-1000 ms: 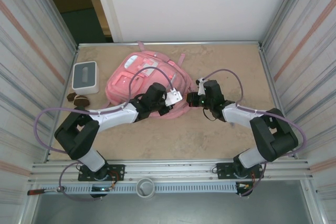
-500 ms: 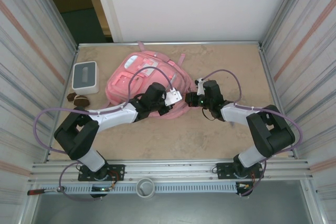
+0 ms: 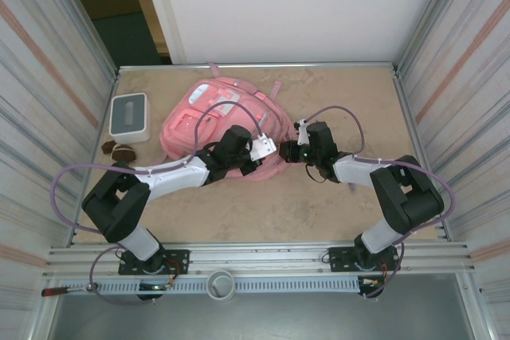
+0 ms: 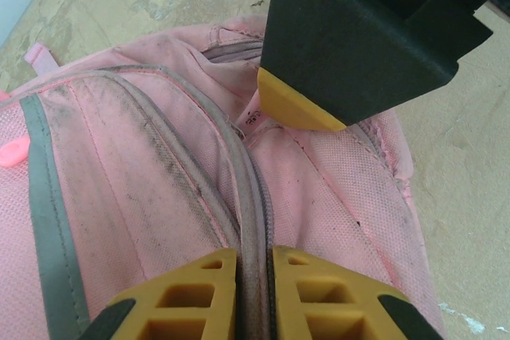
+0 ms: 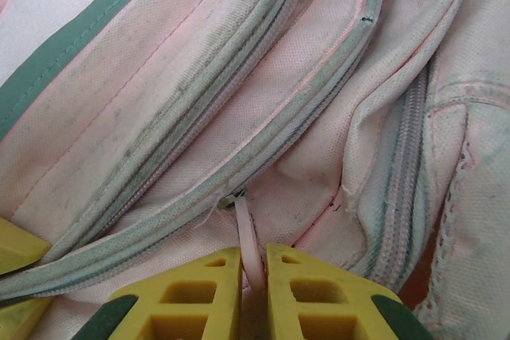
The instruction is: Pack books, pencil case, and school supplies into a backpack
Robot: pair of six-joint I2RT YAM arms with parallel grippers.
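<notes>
The backpack [image 3: 209,117] lies flat on the table [image 3: 351,101], left of centre. Its zipper tracks read as closed, so opening is judged the step in hand and all packing remains. The left gripper [image 4: 255,267] is clamped on a zipper seam of the backpack. The right gripper [image 5: 253,264], fingers nearly together, has the pink zipper pull [image 5: 245,224] between them, not yet pinched. A white box [image 3: 129,115] and brown lumps [image 3: 119,150] sit beyond the backpack's left side, clear of both grippers. The grippers themselves work close together.

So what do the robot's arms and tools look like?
The left arm and right arm are black with white middle parts, and a purple cable loops along each. The left tool and right tool have chunky yellow fingers with hollow squares and dark corners.
</notes>
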